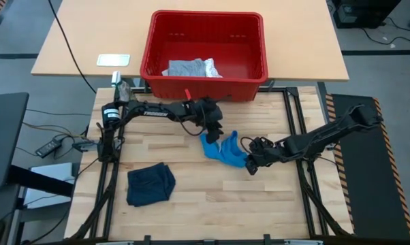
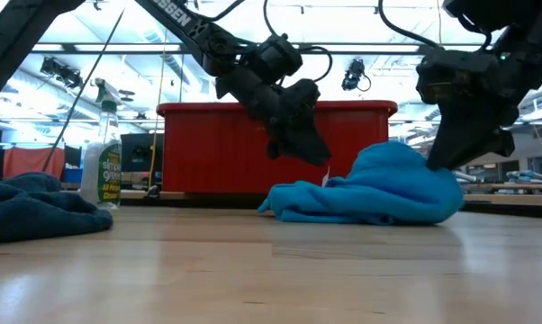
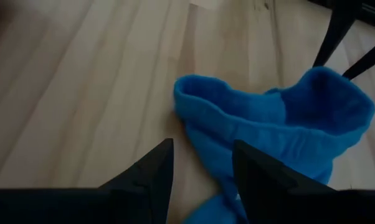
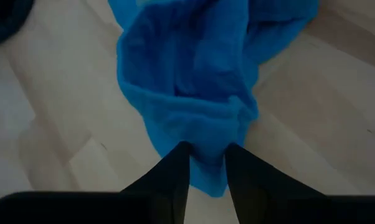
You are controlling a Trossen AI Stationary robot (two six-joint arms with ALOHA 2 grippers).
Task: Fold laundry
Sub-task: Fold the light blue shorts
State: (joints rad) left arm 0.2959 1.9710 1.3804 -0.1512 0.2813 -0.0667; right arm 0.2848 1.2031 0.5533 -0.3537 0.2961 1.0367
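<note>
The bright blue garment [image 1: 223, 150] lies bunched near the middle of the wooden surface [image 1: 212, 204], its long axis running diagonally from the left gripper [image 1: 214, 133] down toward the right gripper [image 1: 251, 163]. In the low view it humps highest at the right gripper's end and tapers flat toward the other.

The right gripper has its fingers parted at an edge of the blue cloth, not yet closed on it. The left gripper hovers just over the opposite end with its fingers parted and nothing between them.

The dark navy garment [image 1: 150, 185] lies folded flat nearer the front left of the surface, well apart from the blue one; the low view cuts it off at the edge.

The red basket [image 1: 203, 53] stands beyond the surface on a pale table, holding a light grey garment [image 1: 185, 68] and a white one [image 1: 211, 69], crumpled together; their shapes are hard to make out.
</note>
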